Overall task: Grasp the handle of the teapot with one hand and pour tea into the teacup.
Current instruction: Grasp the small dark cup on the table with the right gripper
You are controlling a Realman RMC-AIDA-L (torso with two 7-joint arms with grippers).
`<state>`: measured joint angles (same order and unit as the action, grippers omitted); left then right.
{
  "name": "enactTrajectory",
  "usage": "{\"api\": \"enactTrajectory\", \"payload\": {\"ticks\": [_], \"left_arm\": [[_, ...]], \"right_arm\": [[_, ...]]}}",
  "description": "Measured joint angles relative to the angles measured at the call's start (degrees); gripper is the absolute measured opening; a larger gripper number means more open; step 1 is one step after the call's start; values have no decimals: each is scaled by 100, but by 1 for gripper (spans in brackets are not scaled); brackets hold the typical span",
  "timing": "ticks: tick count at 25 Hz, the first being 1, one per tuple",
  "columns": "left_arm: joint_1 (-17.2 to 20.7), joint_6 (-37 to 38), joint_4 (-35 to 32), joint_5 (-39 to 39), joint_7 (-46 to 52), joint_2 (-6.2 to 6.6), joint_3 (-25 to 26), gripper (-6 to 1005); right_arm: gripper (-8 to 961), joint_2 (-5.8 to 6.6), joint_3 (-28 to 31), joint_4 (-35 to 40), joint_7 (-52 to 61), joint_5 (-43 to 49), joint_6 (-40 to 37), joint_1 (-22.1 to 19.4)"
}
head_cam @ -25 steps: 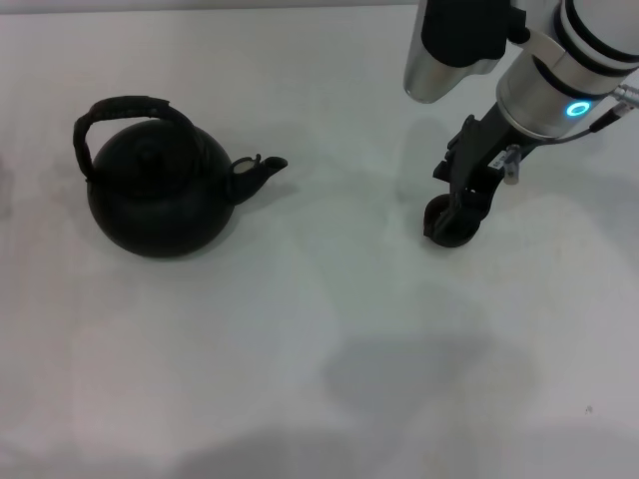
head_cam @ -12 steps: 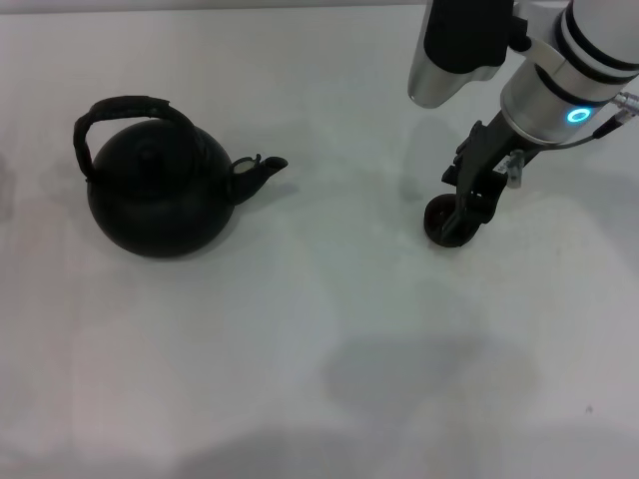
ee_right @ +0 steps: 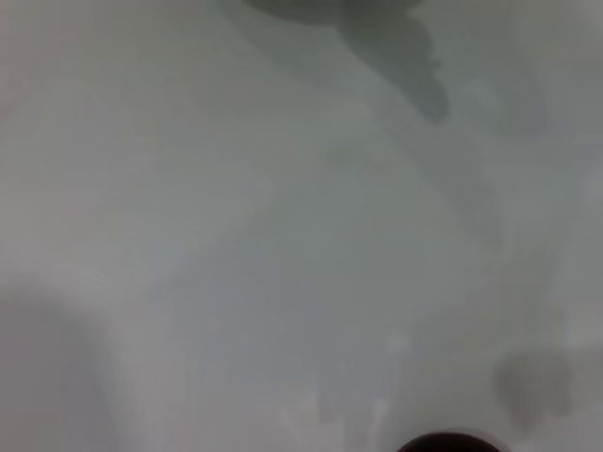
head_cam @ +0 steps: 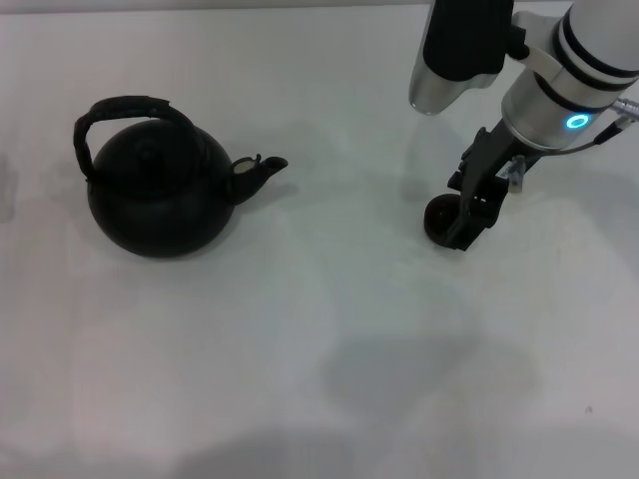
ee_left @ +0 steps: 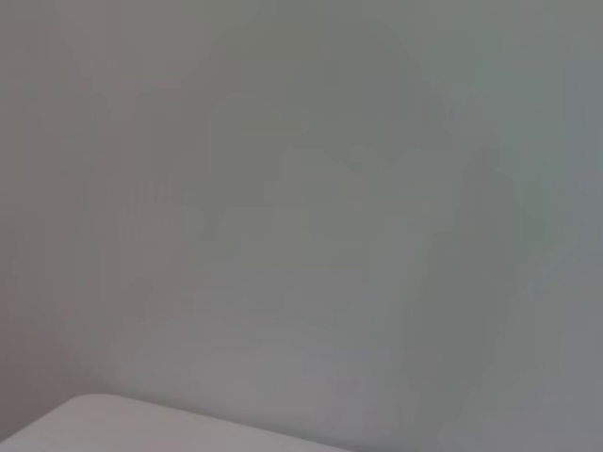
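The matte-black teapot (head_cam: 155, 195) stands on the white table at the left, its short spout (head_cam: 262, 170) pointing right and its arched dark handle (head_cam: 120, 112) free over the lid. The small dark teacup (head_cam: 437, 218) stands on the table at the right; its rim also shows as a dark sliver in the right wrist view, teacup (ee_right: 448, 443). My right gripper (head_cam: 461, 235) hangs right beside the cup on its right side, open, with one finger (head_cam: 469, 218) overlapping the cup's edge. My left gripper is out of view.
The white table (head_cam: 319, 329) spreads between teapot and cup. My right arm's silver and white links (head_cam: 469, 50) reach in from the upper right. The left wrist view shows mostly a plain grey wall.
My right gripper has shifted right and a little down, still overlapping the teacup, which stays in place. The teapot has not moved.
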<state>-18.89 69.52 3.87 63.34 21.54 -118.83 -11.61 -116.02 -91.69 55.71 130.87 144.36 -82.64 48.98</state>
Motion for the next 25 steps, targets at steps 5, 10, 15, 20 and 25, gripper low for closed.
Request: {"api": "enactTrajectory", "payload": {"ticks": [5,10,15,20,25], "left_arm": [[0,0,0,3,0,0,0,681],[0,0,0,3,0,0,0,681],[0,0,0,3,8,0,0,682],[0,0,0,9,59,0,-9,682],[0,0,0,11,61,0,-9,681]], "right_arm": [[820,-1,-111,-93,0,1,29,45],[819,-9,-137,-110,0,0,38,45],[819,-9,-139,-178,0,-2,109,57],[818,-9,-139,-234,0,-4,159,80],[818,-9,-179,-257,0,-5,185,82]]}}
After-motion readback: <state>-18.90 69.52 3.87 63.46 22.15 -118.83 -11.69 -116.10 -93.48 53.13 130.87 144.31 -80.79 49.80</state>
